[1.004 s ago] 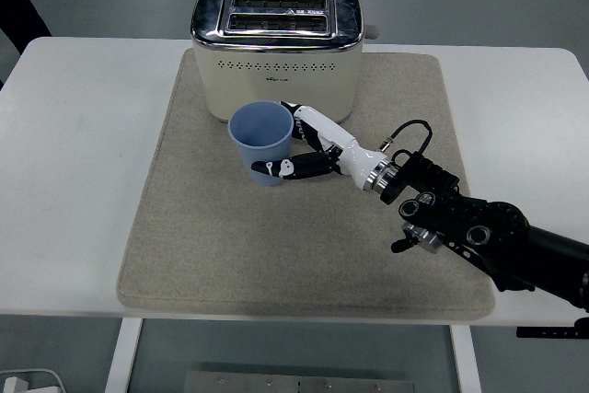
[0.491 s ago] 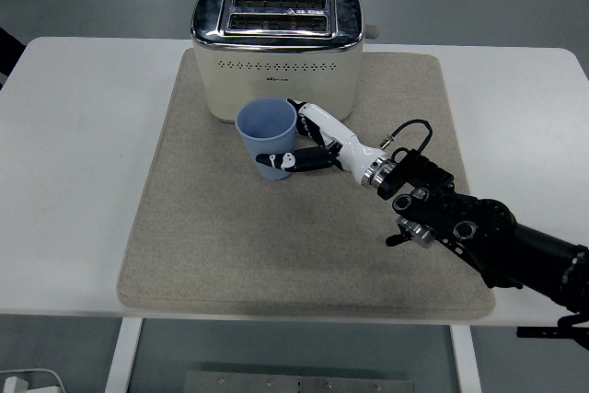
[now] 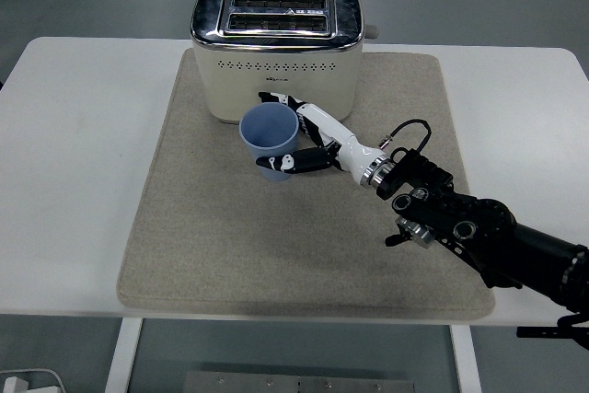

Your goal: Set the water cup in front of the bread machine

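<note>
A light blue water cup (image 3: 270, 138) stands upright on the beige mat (image 3: 212, 227), right in front of the cream and chrome bread machine (image 3: 276, 48). My right hand (image 3: 299, 140) reaches in from the lower right. Its white fingers (image 3: 276, 98) reach behind the cup's rim and its thumb (image 3: 281, 163) is at the cup's front lower wall, and it is opening to let go of the cup. The cup's base is partly hidden by the thumb. My left arm is out of view.
The mat covers the middle of the white table (image 3: 74, 154). The bread machine has a lever knob (image 3: 372, 32) on its right side. My black right forearm (image 3: 479, 232) lies over the mat's lower right part.
The cup, which my right hand is letting go of, has shifted a little to the right and up toward the bread machine. My fingers now stretch further behind the cup's far rim.
</note>
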You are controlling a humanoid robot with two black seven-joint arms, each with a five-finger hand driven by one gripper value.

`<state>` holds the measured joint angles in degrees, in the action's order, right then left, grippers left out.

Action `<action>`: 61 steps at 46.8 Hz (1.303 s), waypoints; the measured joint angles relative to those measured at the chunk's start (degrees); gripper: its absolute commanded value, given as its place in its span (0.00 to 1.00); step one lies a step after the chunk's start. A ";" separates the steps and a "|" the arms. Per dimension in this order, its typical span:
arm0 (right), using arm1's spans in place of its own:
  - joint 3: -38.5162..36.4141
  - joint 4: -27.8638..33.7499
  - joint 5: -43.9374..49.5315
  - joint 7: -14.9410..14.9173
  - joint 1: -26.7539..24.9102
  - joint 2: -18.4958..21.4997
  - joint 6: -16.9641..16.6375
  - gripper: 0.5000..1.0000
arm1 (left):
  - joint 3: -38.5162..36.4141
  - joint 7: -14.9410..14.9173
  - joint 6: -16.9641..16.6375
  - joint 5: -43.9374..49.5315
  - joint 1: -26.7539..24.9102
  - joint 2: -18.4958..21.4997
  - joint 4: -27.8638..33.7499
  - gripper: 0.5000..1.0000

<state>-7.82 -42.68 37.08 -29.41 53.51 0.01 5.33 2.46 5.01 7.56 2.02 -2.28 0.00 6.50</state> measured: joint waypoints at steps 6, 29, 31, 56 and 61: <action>-0.01 -0.33 0.00 0.00 0.60 0.00 -0.63 0.89 | 0.00 0.00 0.00 0.00 0.00 0.00 0.00 1.00; -0.19 -3.29 0.00 -0.12 0.86 -7.57 -3.98 0.89 | 0.00 0.00 -0.01 0.00 0.00 0.00 0.00 1.00; -0.19 -3.87 0.00 -0.22 0.71 -8.78 -4.33 0.89 | 0.00 0.01 -0.01 0.00 0.00 0.00 0.00 1.00; -8.45 -6.12 0.00 -1.35 -1.87 -27.96 -10.64 0.89 | 0.00 0.00 -0.01 0.00 0.01 0.00 0.00 1.00; -10.95 -2.85 0.00 -0.89 -1.91 -28.16 -10.81 0.89 | 0.00 0.00 -0.01 0.00 0.00 0.00 0.00 1.00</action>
<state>-18.77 -45.53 37.09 -30.30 51.60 -28.16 -5.48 2.46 5.01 7.55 2.02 -2.28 0.00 6.50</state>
